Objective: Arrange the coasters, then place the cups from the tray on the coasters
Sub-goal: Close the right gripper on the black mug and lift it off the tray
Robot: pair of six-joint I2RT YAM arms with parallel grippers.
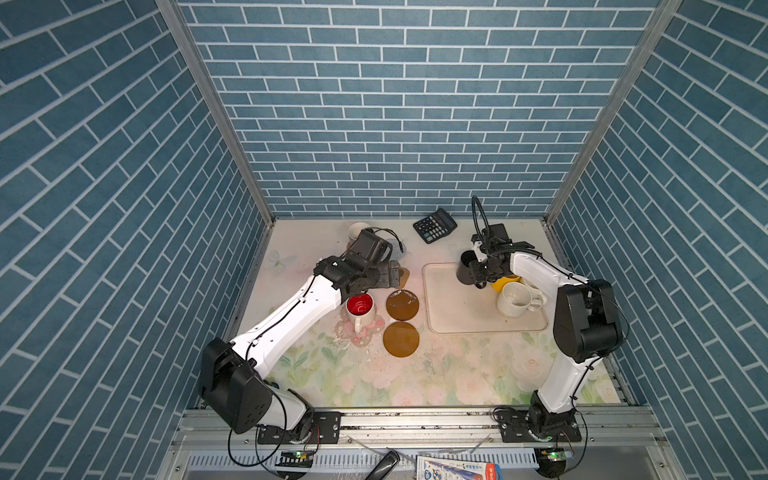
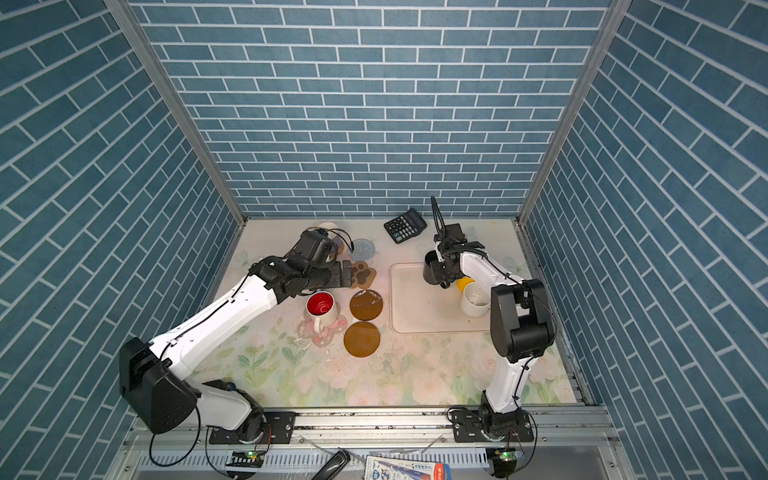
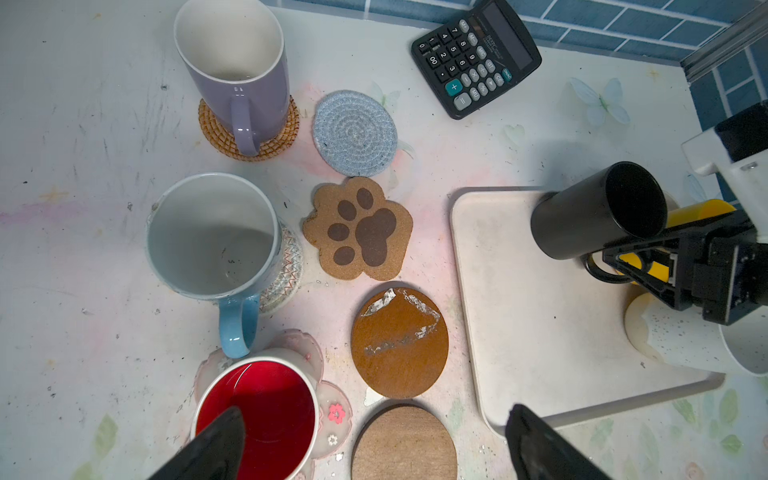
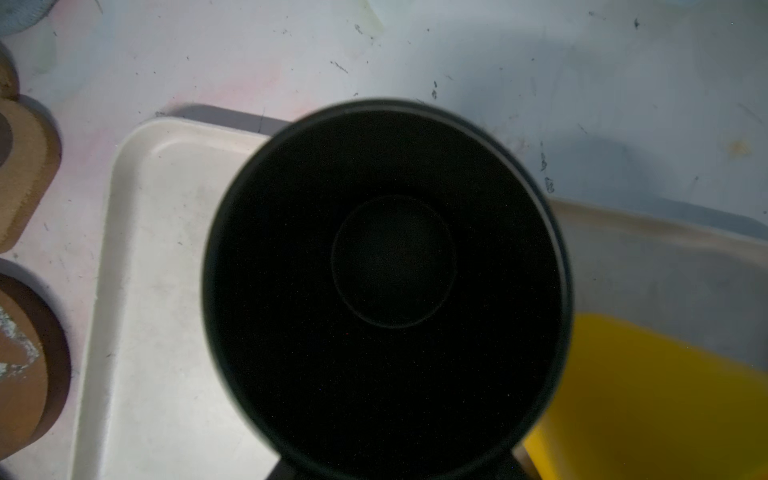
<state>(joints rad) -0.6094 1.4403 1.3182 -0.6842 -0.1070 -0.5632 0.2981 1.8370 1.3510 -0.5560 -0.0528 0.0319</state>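
A: Three of seven, counting cups already parked. Seeing the lavender mug (image 3: pixel 237 62) sitting on the woven tan coaster (image 3: pixel 286 129), the pale blue mug (image 3: pixel 212 237) on the clear lacy coaster (image 3: pixel 291 266), the red-inside mug (image 3: pixel 270 399) on the flowery coaster (image 3: pixel 332 411). Leaving four mats bare: blue-grey coaster (image 3: pixel 355 133), paw coaster (image 3: pixel 359 228), scuffed amber disc (image 3: pixel 399 343), plain amber disc (image 3: pixel 405 444), all lined up just beside the loaded ones.

B: Agreeing, so calling the arranging under way and guessing a bit under halfway overall. Spotting the leftovers on the tray (image 3: pixel 540 311), near the discs: black mug (image 3: pixel 582 224), yellow mug (image 3: pixel 702 210), speckled cream mug (image 3: pixel 673 332). Not managing to pick out a second cream one for sure.

A: Noticing the right gripper (image 3: pixel 627 264) sitting at the black mug's handle, jaws straddling it. Not being able to tell whether pinching yet. Seeing the left gripper (image 3: pixel 376 409) hanging over the coasters, fingers wide apart, gripping nothing.

B: Also eyeing the table (image 1: pixel 374 374): pale floral print, scuffed, specks sprinkled around the discs. Spotting a black calculator (image 1: pixel 435 225) by the back wall, well apart from the cups. Looking further out, seeing blue brick-pattern walls (image 1: pixel 395 104) boxing in three sides, metal posts (image 1: pixel 218 112) in the corners, a metal rail (image 1: pixel 415 419) in front carrying both arm bases.
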